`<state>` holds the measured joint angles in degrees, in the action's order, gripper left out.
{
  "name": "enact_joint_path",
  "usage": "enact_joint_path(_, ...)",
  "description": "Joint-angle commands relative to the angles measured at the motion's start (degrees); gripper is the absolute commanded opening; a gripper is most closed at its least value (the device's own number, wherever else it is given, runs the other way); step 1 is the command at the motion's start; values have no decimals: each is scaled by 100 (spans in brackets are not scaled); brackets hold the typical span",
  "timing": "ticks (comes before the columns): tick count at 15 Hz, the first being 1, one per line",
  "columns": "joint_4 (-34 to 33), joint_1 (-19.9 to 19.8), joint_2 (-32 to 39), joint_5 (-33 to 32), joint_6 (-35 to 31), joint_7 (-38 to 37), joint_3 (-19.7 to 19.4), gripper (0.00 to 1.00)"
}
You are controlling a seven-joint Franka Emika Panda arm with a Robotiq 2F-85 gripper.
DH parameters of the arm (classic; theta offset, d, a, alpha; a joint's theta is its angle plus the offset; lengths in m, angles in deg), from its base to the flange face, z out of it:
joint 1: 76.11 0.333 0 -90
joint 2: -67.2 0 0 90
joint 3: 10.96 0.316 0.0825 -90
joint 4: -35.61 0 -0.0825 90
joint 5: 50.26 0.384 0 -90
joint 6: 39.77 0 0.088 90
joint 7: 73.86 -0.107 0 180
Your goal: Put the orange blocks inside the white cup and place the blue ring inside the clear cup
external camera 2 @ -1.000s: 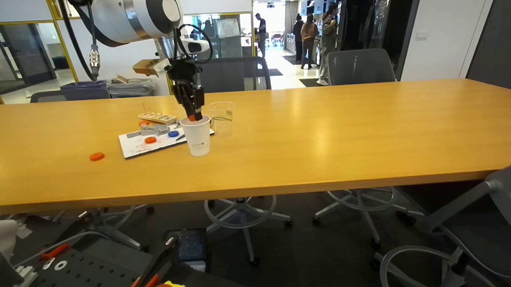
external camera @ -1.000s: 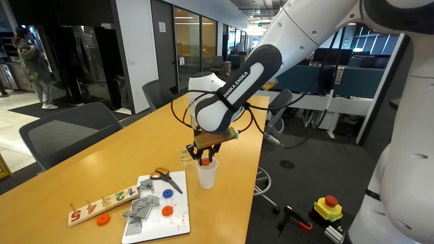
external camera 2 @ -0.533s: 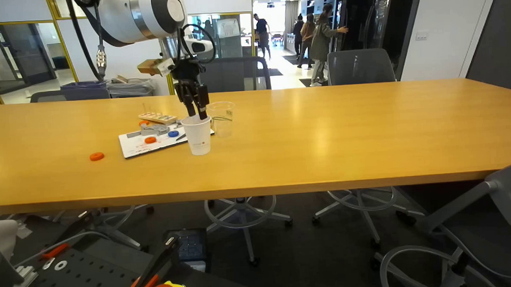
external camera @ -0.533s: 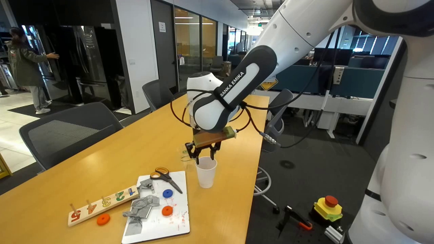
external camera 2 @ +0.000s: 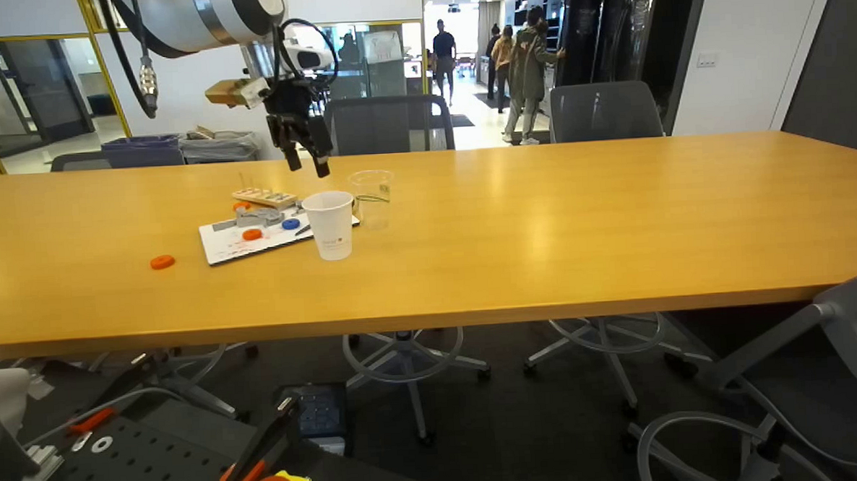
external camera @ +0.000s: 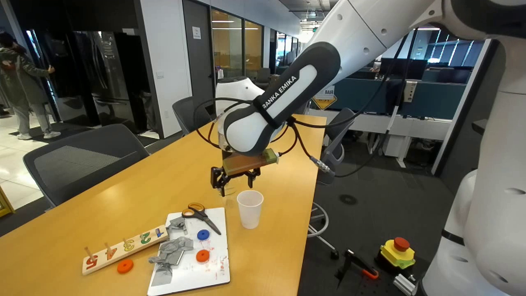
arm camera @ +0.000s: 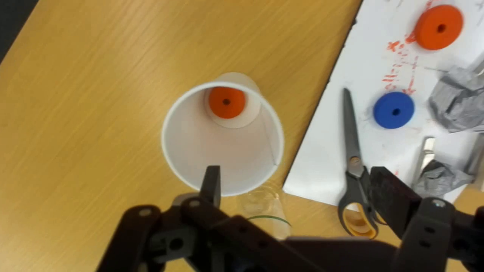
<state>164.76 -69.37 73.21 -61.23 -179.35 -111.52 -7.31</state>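
Observation:
At the bottom of the white cup [arm camera: 242, 155] lies an orange ring [arm camera: 234, 109], seen from above in the wrist view. My gripper [arm camera: 295, 172] is open and holds nothing; in both exterior views it hangs above table height, higher than the cup's rim and a bit to its side. A second orange ring [external camera: 202, 255] and the blue ring [external camera: 203, 234] lie flat on the whiteboard. Beside the peg strip is another orange ring [external camera: 125, 266], and one more orange ring [external camera 2: 162, 262] rests on the bare table. The clear cup [external camera 2: 372, 203] stands upright close to the white cup.
The whiteboard [external camera: 213, 271] also carries scissors [external camera: 197, 209] and crumpled grey tape [external camera: 174, 248]. A wooden peg strip with numbers [external camera: 127, 248] touches its edge. Chairs surround the table [external camera 2: 580, 227].
The orange ring held at the white cup's mouth was let go and now lies inside. My gripper has opened, risen and shifted left in both exterior views.

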Motion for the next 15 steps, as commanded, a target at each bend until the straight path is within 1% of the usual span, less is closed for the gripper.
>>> enact_joint_path(1, -125, 228, -67, 583, 147, 29, 271, 100)
enact_joint_path(4, -192, 401, 259, 960, -94, -406, 432, 100)
enact_joint_path(6, -366, 493, 599, 1107, -62, -781, 446, 100)
enact_joint_path(7, -458, 553, 784, 1051, -115, -1107, 400, 100)
enact_joint_path(10, -862, 659, 1416, 1068, -258, -1749, 271, 100)
enact_joint_path(15, -1679, 787, 2340, 1211, -446, -2399, 2, 100)
